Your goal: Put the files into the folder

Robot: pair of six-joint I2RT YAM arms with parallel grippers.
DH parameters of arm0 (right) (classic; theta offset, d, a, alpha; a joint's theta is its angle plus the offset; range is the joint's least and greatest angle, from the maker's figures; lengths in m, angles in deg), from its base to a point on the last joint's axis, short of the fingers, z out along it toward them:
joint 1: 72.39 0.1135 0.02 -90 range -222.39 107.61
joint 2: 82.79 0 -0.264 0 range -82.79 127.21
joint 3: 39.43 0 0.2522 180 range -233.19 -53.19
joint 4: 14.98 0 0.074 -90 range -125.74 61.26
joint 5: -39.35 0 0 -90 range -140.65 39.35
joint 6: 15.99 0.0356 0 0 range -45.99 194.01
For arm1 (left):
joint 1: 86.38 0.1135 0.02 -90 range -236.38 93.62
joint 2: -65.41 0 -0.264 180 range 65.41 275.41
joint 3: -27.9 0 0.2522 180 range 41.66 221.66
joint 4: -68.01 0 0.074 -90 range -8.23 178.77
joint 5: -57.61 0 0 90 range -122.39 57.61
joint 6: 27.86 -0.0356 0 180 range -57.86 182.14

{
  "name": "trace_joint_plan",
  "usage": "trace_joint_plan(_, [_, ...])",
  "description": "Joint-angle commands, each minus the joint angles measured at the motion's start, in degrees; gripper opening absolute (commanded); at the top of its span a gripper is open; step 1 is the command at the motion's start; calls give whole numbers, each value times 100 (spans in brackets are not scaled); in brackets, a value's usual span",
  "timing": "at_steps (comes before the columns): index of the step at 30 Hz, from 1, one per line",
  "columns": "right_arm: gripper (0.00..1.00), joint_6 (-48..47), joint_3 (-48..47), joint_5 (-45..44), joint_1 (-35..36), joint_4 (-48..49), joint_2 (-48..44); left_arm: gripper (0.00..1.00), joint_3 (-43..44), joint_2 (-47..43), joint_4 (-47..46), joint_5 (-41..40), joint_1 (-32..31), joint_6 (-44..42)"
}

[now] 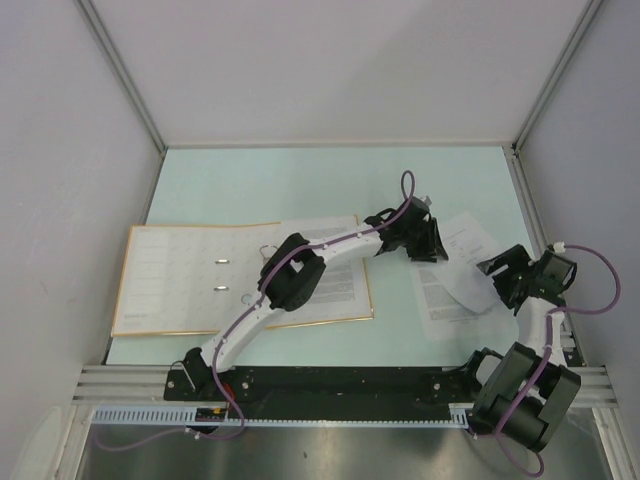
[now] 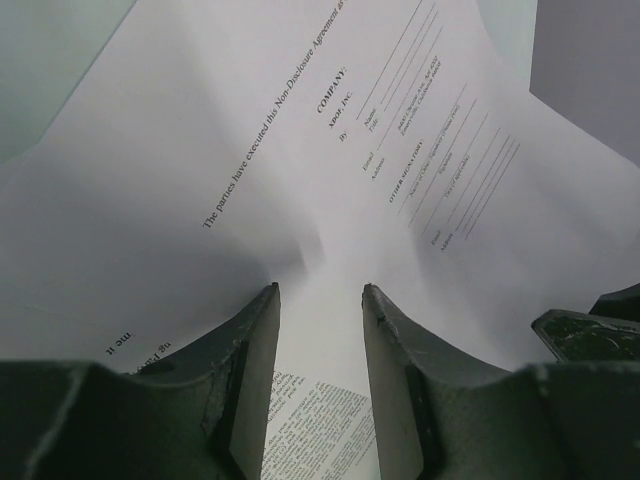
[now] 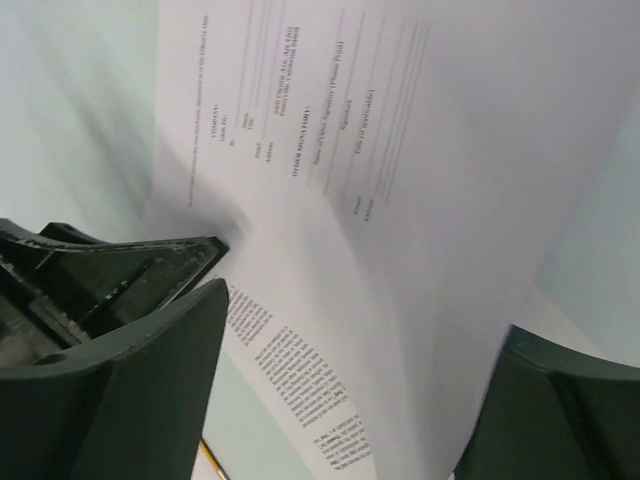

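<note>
Up close, left gripper: jaws partly apart with a narrow gap; the tips sit at the buckled near edge of the signature page, which curves up and away from them; nothing shows nipped between the fingers. Below that edge a second sheet of dense print lies flat.

Right gripper: jaws wide; the same raised page slants up through the gap between them; whether it touches either finger, cannot tell; the left gripper's black fingers meet the page's edge just beyond the right gripper's own left finger.

From above, the two grippers face each other over the files, a loose fan of white printed sheets on the pale green table; the fan lies just right of the folder, not touching it; the left arm reaches across the folder's right half.

Folder open and flat at the table's left; orange-yellow rim, pale inside; ring mechanism near the middle; printed pages lie on its right half, partly under the arm.
</note>
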Motion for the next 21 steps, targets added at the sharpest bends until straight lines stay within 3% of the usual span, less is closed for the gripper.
trace_joint_plan(1, [68,-158,-9,-468,4,-121,-98,44,-12,-155,-73,168,-3,-48])
trace_joint_plan(5, [44,26,-26,-249,21,134,-80,46,312,-243,225,151,-3,-364])
trace_joint_plan(6, [33,79,-43,-152,39,195,-106,47,383,-278,383,212,-3,-452])
trace_joint_plan(8, [20,211,-79,-108,205,318,-124,50,427,-505,428,282,32,-706])
trace_joint_plan(9, [4,220,-218,-134,310,310,-115,52,401,-620,481,282,41,-804])
trace_joint_plan(10, [0,220,-324,-195,512,223,-89,55,392,-769,525,230,76,-909])
trace_joint_plan(15, [0,352,-1412,-581,1268,-190,-150,72,261,-1981,989,142,234,-1621])
trace_joint_plan(18, [0,773,-1888,-828,2014,-226,-273,75,-151,-3009,1271,-77,322,-2174])
trace_joint_plan(20, [0,1106,-2266,-1091,2785,45,-274,76,-993,-3738,1343,-499,427,-2500])
trace_joint_plan(21, [0,1413,-2380,-1187,3068,186,-204,76,-1379,-4524,1255,-578,567,-2562])
